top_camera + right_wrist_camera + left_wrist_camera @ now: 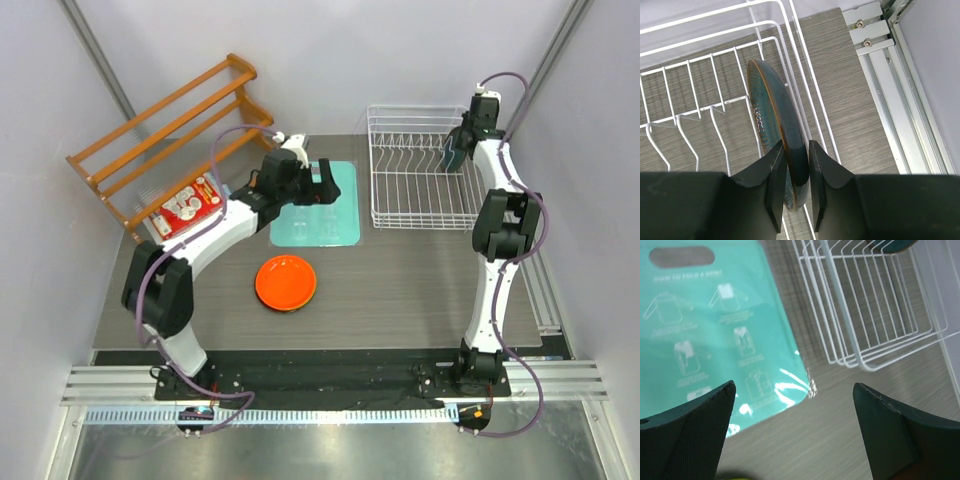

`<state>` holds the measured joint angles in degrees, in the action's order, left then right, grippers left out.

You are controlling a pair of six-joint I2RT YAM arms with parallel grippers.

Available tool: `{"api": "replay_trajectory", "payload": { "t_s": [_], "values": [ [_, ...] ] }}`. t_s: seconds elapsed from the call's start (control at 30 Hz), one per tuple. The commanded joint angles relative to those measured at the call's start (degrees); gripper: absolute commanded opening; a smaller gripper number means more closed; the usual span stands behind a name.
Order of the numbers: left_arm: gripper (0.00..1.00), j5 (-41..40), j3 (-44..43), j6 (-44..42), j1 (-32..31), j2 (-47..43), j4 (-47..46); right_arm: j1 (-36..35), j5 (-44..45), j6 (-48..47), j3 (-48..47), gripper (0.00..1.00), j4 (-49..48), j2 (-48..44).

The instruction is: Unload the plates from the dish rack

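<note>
Right gripper (pixel 795 150): jaws clenched on the rim of the dark teal-blue plate (pixel 771 107), which stands upright among the tines at the right end of the dish rack (pixel 410 222). Left gripper (pixel 794 387): jaws spread, empty, just left of the rack. Orange plate (pixel 286 282) and red floral item (pixel 190 205) lie outside the rack, to its left. Lime plate not located. Judgement: the teal-blue plate appears to be the last one racked; lift-out outstanding.
</note>
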<state>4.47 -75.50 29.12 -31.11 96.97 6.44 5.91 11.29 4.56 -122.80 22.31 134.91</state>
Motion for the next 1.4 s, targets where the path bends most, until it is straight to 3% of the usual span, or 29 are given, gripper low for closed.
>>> {"api": "replay_trajectory", "payload": {
  "t_s": [0.0,0.2,0.37,0.67,1.37],
  "values": [
    [0.99,4.1,-9.0,-1.5,-0.1,6.8,-4.6,0.2,1.7,-1.7,-3.2,0.31,-0.2,1.0],
    [1.00,9.7,-23.4,0.2,-0.1,19.7,-5.5,0.2,2.2,-2.6,-4.5,0.28,-0.1,2.6],
    [1.00,10.6,-32.1,0.8,-0.1,26.4,-3.6,0.2,2.0,-2.5,-4.7,0.01,0.0,2.5],
    [0.99,12.5,-40.7,3.0,-0.1,35.4,-4.7,-1.8,5.7,-4.0,3.0,0.01,-3.9,-5.8],
    [0.99,13.2,-39.5,4.1,-0.1,34.8,-6.2,-4.7,13.9,-8.3,8.4,0.01,-5.0,-16.9]
  ]
}}
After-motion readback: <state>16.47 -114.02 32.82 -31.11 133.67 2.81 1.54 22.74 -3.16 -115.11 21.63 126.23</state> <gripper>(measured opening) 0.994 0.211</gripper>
